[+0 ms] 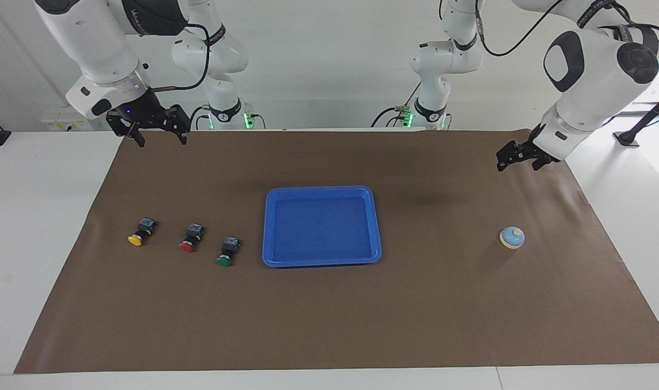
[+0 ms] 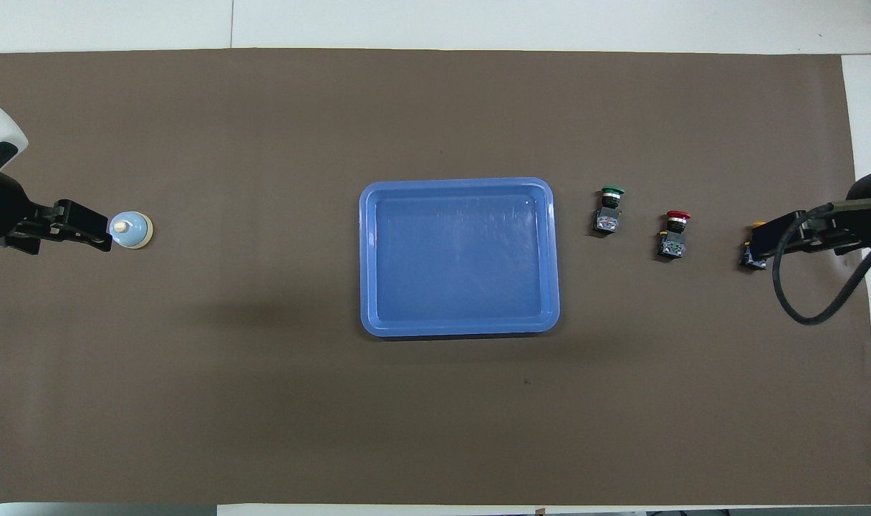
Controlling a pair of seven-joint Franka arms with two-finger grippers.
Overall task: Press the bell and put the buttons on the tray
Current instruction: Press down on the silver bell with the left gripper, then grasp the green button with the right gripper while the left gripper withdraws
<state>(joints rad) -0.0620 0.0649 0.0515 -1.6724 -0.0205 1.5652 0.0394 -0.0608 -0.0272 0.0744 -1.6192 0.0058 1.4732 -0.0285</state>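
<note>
The bright-blue tray (image 1: 321, 190) (image 2: 457, 184) lies in the middle of the brown mat, with nothing in it. Three buttons lie in a row beside it toward the right arm's end: green (image 1: 226, 253) (image 2: 609, 209), red (image 1: 190, 239) (image 2: 674, 233), yellow (image 1: 140, 233) (image 2: 751, 259). The light-blue bell (image 1: 512, 237) (image 2: 131, 229) stands toward the left arm's end. My right gripper (image 1: 161, 142) (image 2: 761, 240) is open and empty, raised over the mat's right end; from above it partly covers the yellow button. My left gripper (image 1: 518, 166) (image 2: 104, 236) is open and empty, raised above the mat, apart from the bell.
The brown mat (image 1: 329, 314) covers most of the white table. A black cable (image 2: 808, 301) loops down from the right gripper. Bare mat lies between the tray and the bell.
</note>
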